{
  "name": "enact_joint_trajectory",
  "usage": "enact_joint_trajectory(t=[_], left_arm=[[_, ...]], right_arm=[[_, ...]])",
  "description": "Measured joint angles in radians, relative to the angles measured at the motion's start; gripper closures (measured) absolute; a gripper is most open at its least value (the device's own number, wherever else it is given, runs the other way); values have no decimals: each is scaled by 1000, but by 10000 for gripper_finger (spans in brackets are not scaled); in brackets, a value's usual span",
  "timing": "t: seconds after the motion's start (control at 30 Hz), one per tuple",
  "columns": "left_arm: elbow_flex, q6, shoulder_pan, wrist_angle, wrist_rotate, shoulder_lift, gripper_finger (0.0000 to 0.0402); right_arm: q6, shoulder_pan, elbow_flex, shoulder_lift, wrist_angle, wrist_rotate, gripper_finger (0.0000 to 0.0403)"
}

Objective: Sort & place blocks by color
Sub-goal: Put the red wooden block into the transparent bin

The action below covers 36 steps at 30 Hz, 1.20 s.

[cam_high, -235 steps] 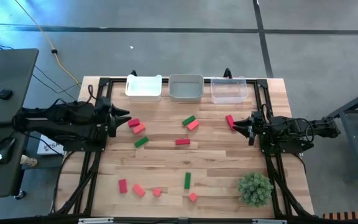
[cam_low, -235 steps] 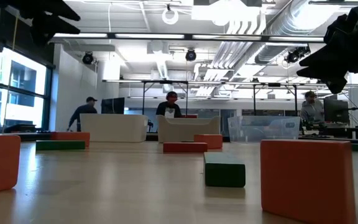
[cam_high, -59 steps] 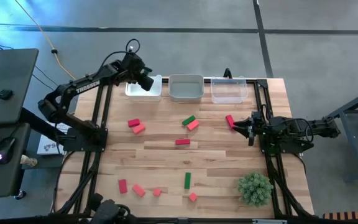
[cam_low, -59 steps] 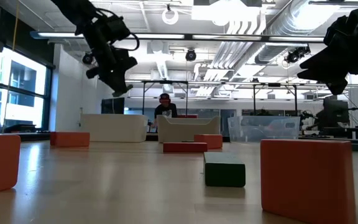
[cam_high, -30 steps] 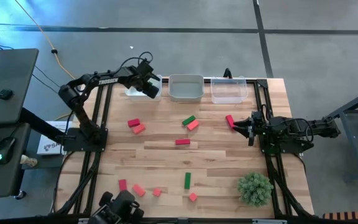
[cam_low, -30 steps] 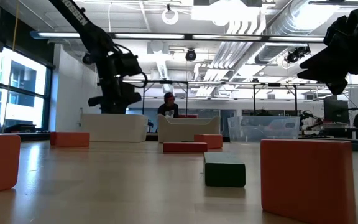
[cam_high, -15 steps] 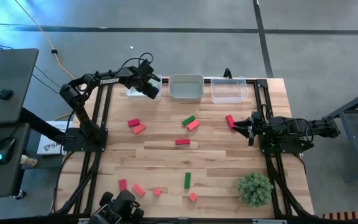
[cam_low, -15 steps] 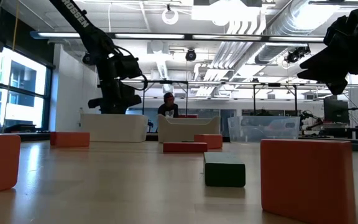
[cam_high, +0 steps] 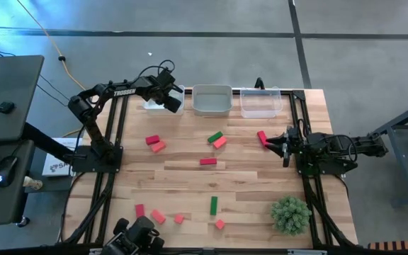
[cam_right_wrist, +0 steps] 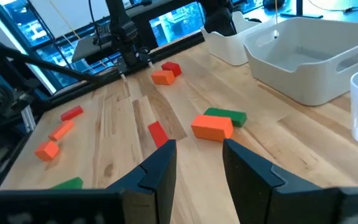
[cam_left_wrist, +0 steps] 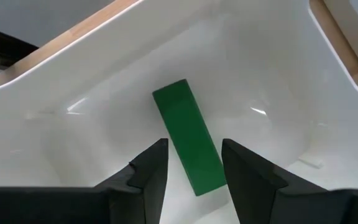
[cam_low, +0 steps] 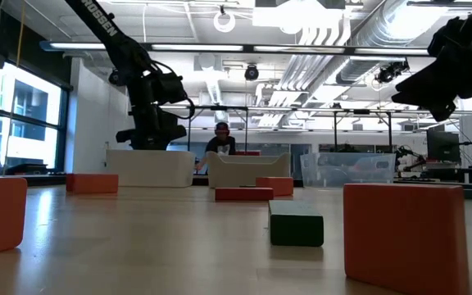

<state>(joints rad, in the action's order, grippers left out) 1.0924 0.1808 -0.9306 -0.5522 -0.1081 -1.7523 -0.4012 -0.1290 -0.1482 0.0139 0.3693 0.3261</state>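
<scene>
Left gripper (cam_left_wrist: 192,163): poised over the white tray (cam_high: 156,103) at the table's far left corner; fingers spread, holding nothing.
Green bar (cam_left_wrist: 188,145): lies flat on the white tray's floor, seen between the spread fingers, touching neither.
Right gripper (cam_right_wrist: 197,163): waits at the right side of the table, fingers apart, empty; a red block (cam_high: 261,137) lies just beside it.
Grey tray (cam_high: 212,100): middle of the far edge.
Clear tray (cam_high: 261,103): right of the grey one.
Mid-table blocks: red (cam_high: 152,140) and salmon (cam_high: 159,146) pair at left; green (cam_high: 214,136) touching salmon (cam_high: 220,142) centre; red bar (cam_high: 207,161) nearer.
Near-edge blocks: red (cam_high: 139,210), salmon (cam_high: 158,216), green bar (cam_high: 213,205).
Plant ball (cam_high: 290,214): near right corner.
</scene>
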Motion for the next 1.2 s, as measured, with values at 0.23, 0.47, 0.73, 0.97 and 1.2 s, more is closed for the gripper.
enact_joint_trajectory(t=[0.23, 0.47, 0.73, 0.97, 1.2], left_arm=[[38, 0, 0, -12, 23, 2, 260], [174, -54, 0, -133, 43, 2, 259], [371, -94, 8, -290, 42, 2, 259], [536, -128, 53, -399, 45, 2, 259], [647, -172, 104, -482, 45, 11, 259]], right_arm=[[17, 0, 0, 0, 0, 7, 281], [-111, 0, 0, 0, -9, 5, 281], [-373, 0, 0, 0, -52, 42, 281], [-323, 0, 0, 0, -67, 98, 281], [-248, 0, 0, 0, -269, 131, 281]])
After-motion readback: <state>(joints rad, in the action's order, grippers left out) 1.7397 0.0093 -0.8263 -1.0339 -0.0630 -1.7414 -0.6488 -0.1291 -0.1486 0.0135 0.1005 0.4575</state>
